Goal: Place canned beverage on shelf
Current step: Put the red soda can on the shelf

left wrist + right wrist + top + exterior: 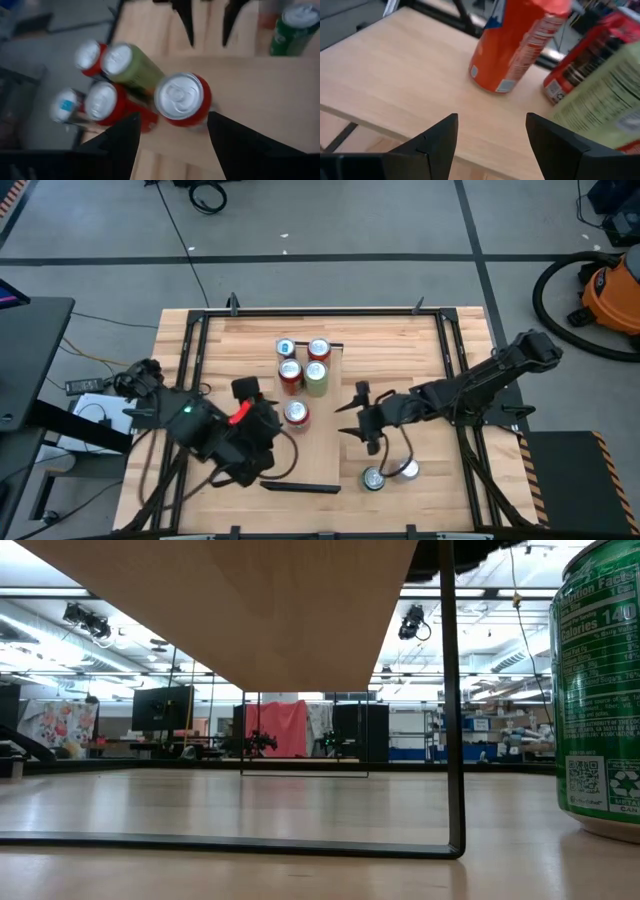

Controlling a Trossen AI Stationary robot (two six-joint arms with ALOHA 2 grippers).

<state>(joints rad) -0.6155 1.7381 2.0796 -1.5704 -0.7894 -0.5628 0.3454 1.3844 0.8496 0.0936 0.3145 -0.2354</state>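
Observation:
The shelf [318, 452] is a light wood plank on black legs, running from far to near across the table's middle. An orange-red can [296, 413] stands upright on it, alone. Several more cans [303, 362], red, green and blue-topped, stand in a cluster at the shelf's far end. My left gripper [272, 418] is open just left of the lone can, whose top [179, 96] shows just beyond the open fingertips. My right gripper [352, 420] is open and empty on the shelf's right side, facing the same can [520, 45].
A green can [375, 478] and a second can [405, 470] stand on the table near its front, right of the shelf. The green can fills the right of the low view [600, 690], beside the shelf's black leg [455, 740]. A black frame [450, 350] borders the table.

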